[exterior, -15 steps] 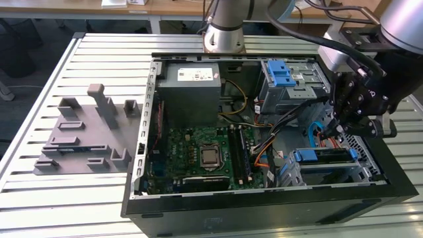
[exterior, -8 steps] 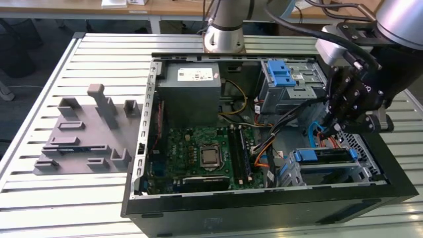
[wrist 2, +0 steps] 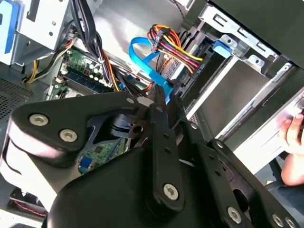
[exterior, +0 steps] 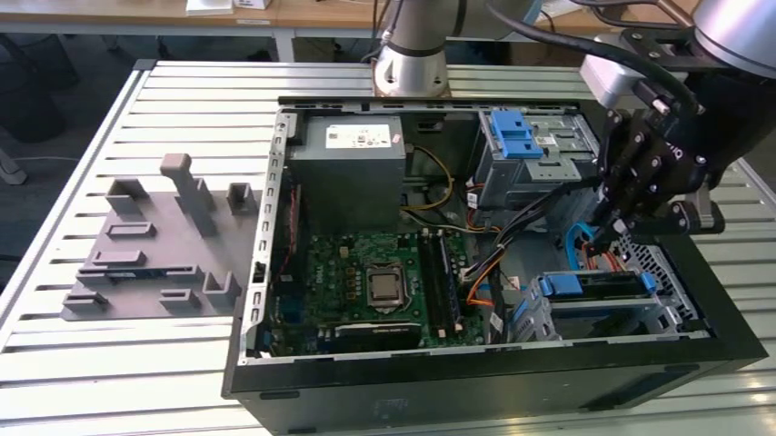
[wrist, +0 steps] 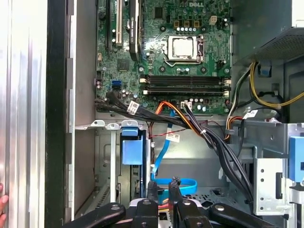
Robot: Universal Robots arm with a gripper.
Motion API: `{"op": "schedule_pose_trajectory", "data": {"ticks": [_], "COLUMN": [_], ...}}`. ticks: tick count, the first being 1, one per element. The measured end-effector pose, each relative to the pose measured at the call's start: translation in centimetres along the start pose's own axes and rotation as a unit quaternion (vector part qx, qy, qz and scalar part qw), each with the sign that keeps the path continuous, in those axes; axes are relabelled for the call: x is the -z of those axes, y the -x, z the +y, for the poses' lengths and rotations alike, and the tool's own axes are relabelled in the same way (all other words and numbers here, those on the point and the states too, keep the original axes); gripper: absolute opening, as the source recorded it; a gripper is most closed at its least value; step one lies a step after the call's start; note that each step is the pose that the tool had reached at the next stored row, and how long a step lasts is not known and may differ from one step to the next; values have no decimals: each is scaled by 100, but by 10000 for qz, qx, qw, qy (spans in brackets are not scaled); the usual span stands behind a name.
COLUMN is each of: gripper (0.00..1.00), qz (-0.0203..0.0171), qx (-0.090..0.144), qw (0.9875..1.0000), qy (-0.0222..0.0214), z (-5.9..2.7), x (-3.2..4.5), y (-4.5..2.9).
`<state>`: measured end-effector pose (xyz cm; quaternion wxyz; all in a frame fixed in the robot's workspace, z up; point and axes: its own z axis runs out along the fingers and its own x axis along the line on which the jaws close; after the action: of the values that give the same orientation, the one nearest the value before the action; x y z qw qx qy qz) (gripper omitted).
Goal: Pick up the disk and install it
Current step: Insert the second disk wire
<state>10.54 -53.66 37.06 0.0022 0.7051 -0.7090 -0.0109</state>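
The disk [exterior: 594,289] lies in the drive bay at the corner of the open computer case [exterior: 485,372] on the exterior view's right, and its blue carrier handle [wrist: 131,151] faces out of the bay. In the second wrist view the same blue handle [wrist 2: 222,46] shows beyond the cables. My gripper [exterior: 604,241] hangs inside the case just above that bay. Its fingers [wrist: 152,190] are part open around the end of a blue flat cable [wrist 2: 142,57], beside a plug with red, yellow and black wires [wrist 2: 166,40]. The gripper is apart from the disk.
Inside the case are the motherboard [exterior: 376,282], a grey metal box with a white sticker [exterior: 352,159] and a grey cage with a blue latch [exterior: 528,145]. Black cable bundles [wrist: 213,142] cross near the bay. A grey fixture plate [exterior: 158,245] lies on the slatted table. A person's hand [wrist 2: 292,137] is by the case's edge.
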Motion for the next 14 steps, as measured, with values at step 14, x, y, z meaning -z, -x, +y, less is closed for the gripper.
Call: {"op": "schedule_pose_trajectory", "data": {"ticks": [14], "gripper": [31], "qz": [31], "qx": [-3], "qw": [9999], "qy": [103], "z": [-38], "x": [-86], "y": [18]}}
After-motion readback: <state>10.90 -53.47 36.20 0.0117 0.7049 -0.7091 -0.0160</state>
